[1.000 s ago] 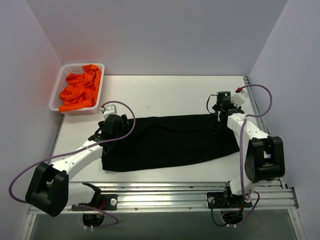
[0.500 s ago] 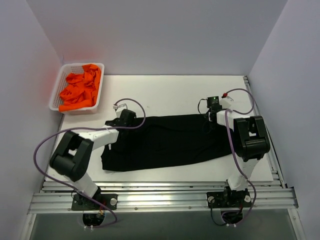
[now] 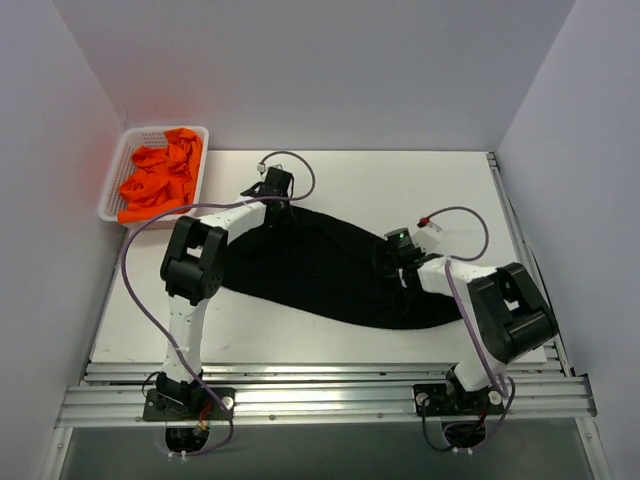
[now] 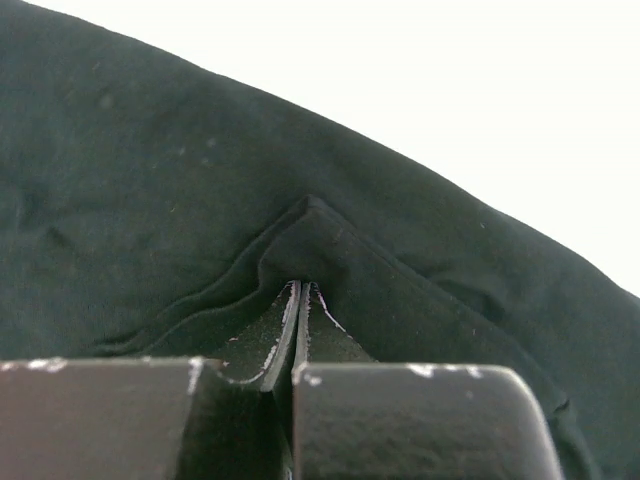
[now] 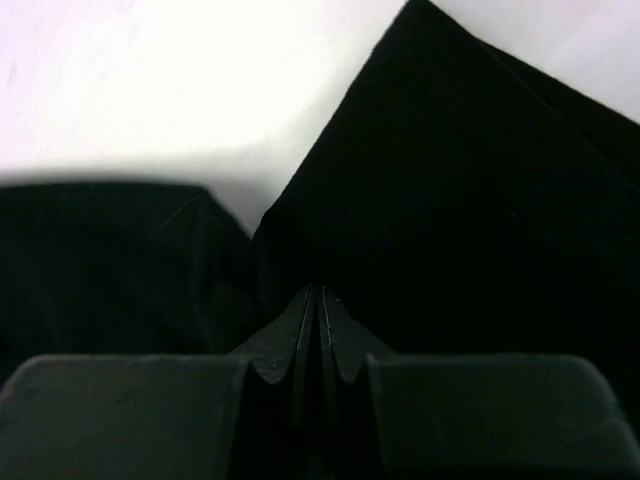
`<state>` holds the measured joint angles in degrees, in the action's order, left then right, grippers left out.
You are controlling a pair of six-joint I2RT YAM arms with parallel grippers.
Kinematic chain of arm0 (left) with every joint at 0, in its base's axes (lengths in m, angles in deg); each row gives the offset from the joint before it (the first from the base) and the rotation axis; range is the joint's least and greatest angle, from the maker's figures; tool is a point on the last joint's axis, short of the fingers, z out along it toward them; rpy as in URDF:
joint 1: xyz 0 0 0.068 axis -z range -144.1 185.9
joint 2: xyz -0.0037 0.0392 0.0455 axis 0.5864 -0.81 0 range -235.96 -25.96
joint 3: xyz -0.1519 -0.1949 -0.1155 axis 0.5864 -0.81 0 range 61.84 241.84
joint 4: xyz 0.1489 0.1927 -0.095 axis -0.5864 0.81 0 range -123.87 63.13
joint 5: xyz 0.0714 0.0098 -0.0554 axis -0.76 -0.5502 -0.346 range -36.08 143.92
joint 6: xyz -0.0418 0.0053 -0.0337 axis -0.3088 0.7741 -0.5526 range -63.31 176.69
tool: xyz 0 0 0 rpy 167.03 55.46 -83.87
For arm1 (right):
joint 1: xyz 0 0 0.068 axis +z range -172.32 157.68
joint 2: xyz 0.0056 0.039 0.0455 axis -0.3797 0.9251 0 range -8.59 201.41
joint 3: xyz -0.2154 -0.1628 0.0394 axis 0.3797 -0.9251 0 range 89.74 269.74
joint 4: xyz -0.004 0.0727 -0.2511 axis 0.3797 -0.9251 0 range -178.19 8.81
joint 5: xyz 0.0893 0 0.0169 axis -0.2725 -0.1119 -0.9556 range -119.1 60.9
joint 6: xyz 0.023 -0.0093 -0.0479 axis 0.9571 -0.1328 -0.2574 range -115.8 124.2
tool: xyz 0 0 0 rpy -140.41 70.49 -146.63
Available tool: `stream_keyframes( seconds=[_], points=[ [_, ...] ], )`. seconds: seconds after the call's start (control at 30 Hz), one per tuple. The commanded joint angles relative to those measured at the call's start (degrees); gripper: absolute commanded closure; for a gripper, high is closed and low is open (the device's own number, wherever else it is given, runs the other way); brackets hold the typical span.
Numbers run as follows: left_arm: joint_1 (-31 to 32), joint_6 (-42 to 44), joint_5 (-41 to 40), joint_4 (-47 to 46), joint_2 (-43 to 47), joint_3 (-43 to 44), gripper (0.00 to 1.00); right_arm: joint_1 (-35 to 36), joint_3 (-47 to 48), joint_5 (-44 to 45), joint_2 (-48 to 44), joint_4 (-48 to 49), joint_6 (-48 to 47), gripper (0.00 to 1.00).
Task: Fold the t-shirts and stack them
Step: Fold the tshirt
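The left arm (image 3: pixel 186 318) and the right arm (image 3: pixel 447 277) are built alike, with glossy white link shells between chunky matt black joint housings. A thin purple cable (image 3: pixel 124 262) runs along the left arm. Another purple cable (image 3: pixel 462 208) ends at the right wrist in a small red plug (image 3: pixel 424 220), beside a green indicator light (image 3: pixel 398 236). The left jaws are black wedges with pale worn edges, and their black mounting blocks (image 4: pixel 400 420) are flecked white at chipped corners. The right jaws are plain black.
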<state>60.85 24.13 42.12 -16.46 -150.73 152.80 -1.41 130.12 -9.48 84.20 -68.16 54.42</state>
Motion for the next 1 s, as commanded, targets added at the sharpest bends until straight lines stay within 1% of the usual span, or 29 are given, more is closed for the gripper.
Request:
stream_keyframes(
  seconds=[0.0,0.03,0.07,0.1,0.13,0.17,0.2,0.23,0.27,0.3,0.33,0.37,0.4,0.43,0.47,0.5,0.53,0.57,0.6,0.63,0.67,0.7,0.73,0.77,0.8,0.83,0.87,0.93,0.97],
  points=[
    [-1.9,4.2,4.1,12.0,-6.7,9.2,0.98,8.6,-4.5,2.1,-2.3,-3.8,6.7,1.00],
    [-2.1,4.5,4.1,13.7,-8.4,16.0,0.98,13.6,-6.0,2.5,-2.0,-3.4,8.4,1.00],
    [-2.4,4.9,4.2,15.4,-10.0,19.7,0.98,16.2,-6.7,2.9,-1.6,-2.7,12.1,1.00],
    [-2.6,5.1,4.7,19.7,-12.2,24.0,0.98,19.0,-7.2,2.6,-1.0,-1.7,13.5,1.00],
    [-2.9,5.8,5.4,22.0,-17.0,28.9,0.98,21.5,-7.2,2.7,0.8,-1.1,15.2,1.00],
    [-3.0,6.2,6.2,24.6,-19.5,39.0,0.98,27.0,-6.8,3.0,2.0,-0.8,17.0,1.00],
    [-3.2,6.4,6.6,29.1,-22.2,44.3,0.98,29.6,-6.3,3.1,3.3,-0.6,19.9,1.00],
    [-3.4,6.9,7.1,31.2,-27.2,49.6,0.98,32.1,-5.5,3.1,5.8,-0.7,21.3,1.00],
    [-3.5,7.0,8.1,33.1,-29.5,59.3,0.98,37.0,-3.5,3.8,7.0,-1.0,22.8,1.00],
    [-4.1,7.1,9.0,35.5,-31.8,63.9,0.98,39.4,-2.0,4.3,8.1,-1.3,24.8,1.00],
    [-4.4,6.9,10.0,35.8,-35.0,67.2,0.98,41.4,-0.1,6.2,10.5,-4.0,25.6,1.00],
    [-4.6,6.6,11.0,35.2,-35.7,70.0,0.98,44.8,2.1,7.4,11.8,-6.4,26.5,1.00],
    [-5.3,6.3,13.8,32.1,-35.5,69.5,0.98,46.3,6.6,8.8,13.8,-8.5,27.3,1.00],
    [-5.6,6.2,15.3,30.0,-34.5,68.0,0.98,47.7,8.7,11.8,14.6,-12.6,27.5,1.00],
    [-5.8,6.3,16.3,27.4,-33.4,65.9,0.98,49.0,10.8,13.6,15.3,-16.4,27.9,1.00],
    [-5.8,7.2,18.6,23.0,-31.0,61.8,0.98,50.8,15.0,15.6,15.9,-19.7,28.7,1.00],
    [-5.7,7.9,19.4,21.3,-29.6,60.1,0.97,51.4,16.7,17.8,15.8,-26.6,30.9,1.00],
    [-5.6,8.6,20.0,19.6,-28.2,58.4,0.94,51.8,18.2,22.1,15.5,-30.1,32.1,0.86],
    [-5.4,9.5,20.2,16.5,-24.8,54.6,0.86,52.0,19.3,24.1,14.0,-33.0,33.3,0.76],
    [-5.3,9.8,21.4,14.6,-22.7,52.6,0.79,52.1,21.3,26.2,13.0,-38.6,34.7,0.63],
    [-5.3,10.0,22.5,12.4,-20.9,50.6,0.69,52.2,22.5,30.4,11.8,-41.8,35.7,0.34],
    [-5.3,10.1,23.4,9.3,-17.3,49.0,0.58,52.3,23.8,32.6,9.4,-44.9,36.9,0.24],
    [-5.3,10.3,24.5,8.6,-15.7,47.5,0.38,52.7,26.9,34.6,8.4,-51.2,38.4,0.17],
    [-5.4,10.5,25.0,8.4,-14.4,47.6,0.26,52.8,28.8,38.6,7.3,-54.7,39.3,0.10],
    [-5.4,10.9,25.1,9.1,-11.8,48.0,0.13,53.1,30.8,40.7,5.8,-61.5,40.5,0.09],
    [-5.4,11.1,25.1,9.8,-10.2,48.7,0.05,53.2,32.8,42.6,5.3,-64.4,41.4,0.08],
    [-5.6,11.4,24.4,10.4,-8.7,48.5,0.05,53.2,36.6,44.5,4.8,-67.0,42.5,0.07],
    [-6.1,11.6,23.4,10.6,-2.2,46.3,0.06,52.7,39.8,49.8,3.8,-70.5,42.1,0.07],
    [-6.3,11.5,21.9,10.0,0.4,41.3,0.06,51.2,42.1,51.1,3.5,-69.6,40.2,0.07]
  ],
)
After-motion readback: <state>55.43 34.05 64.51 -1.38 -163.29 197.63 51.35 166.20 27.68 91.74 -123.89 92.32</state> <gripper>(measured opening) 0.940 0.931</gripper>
